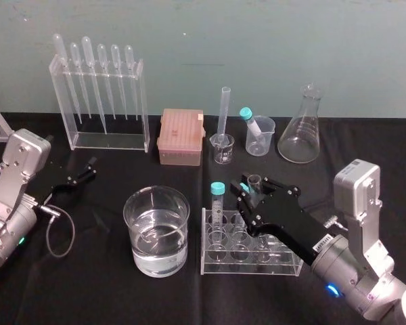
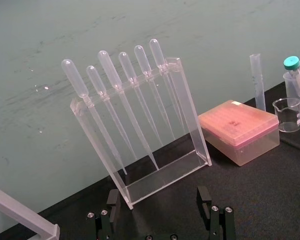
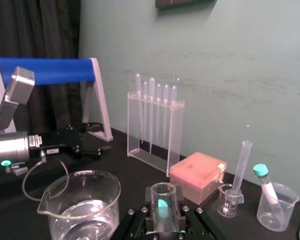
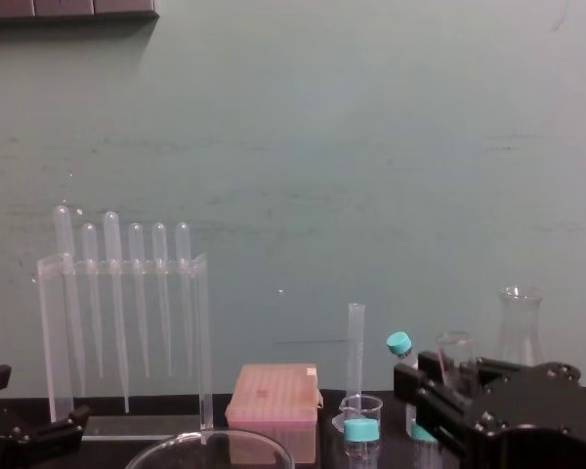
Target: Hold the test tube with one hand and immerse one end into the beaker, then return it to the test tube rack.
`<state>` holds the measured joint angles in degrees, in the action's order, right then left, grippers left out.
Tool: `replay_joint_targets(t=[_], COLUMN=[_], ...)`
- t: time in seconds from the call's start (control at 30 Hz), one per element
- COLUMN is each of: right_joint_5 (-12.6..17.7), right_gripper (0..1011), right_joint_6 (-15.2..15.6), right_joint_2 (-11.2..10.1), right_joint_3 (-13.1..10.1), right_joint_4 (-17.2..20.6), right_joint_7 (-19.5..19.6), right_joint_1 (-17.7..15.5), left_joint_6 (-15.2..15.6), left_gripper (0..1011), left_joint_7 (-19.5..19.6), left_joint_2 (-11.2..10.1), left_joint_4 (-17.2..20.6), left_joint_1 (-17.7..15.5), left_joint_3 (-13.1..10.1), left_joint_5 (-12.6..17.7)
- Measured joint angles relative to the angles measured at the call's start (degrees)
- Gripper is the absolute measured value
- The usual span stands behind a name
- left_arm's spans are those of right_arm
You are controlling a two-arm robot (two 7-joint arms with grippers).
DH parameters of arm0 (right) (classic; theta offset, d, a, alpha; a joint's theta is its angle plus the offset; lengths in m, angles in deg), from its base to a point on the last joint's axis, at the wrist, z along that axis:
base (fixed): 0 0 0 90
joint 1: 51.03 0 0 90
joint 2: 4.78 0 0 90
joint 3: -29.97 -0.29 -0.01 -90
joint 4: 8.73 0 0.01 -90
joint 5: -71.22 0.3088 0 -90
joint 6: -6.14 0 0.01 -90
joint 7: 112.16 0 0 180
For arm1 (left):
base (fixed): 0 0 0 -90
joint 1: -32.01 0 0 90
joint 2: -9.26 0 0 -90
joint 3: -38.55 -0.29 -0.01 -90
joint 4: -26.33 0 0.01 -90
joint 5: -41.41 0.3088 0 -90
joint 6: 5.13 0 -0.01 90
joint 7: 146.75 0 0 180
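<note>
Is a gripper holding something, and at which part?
The right gripper holds the test tube just below its open mouth; the left gripper, open, holds nothing.

The black surface carries the water-filled beaker at front left, a low clear tube stand just right of it, and along the back a rack of plastic pipettes, a pink box, a small beaker, a plastic cup and a conical flask.
</note>
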<state>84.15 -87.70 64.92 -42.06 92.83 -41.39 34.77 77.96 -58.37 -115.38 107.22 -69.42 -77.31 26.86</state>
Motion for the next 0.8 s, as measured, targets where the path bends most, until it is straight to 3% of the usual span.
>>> replay_joint_targets(t=[0.8], right_joint_5=[2.80], right_gripper=[211], right_joint_6=[-3.30], right_joint_2=[0.75], right_joint_3=[-1.64], right_joint_4=[3.42], right_joint_7=[-0.47], right_joint_1=[-0.24], left_joint_6=[0.00], left_gripper=[1000], left_joint_7=[0.00], left_joint_2=[0.00], left_joint_4=[0.00], left_joint_1=[0.00], left_joint_3=[0.00], left_joint_5=[0.00])
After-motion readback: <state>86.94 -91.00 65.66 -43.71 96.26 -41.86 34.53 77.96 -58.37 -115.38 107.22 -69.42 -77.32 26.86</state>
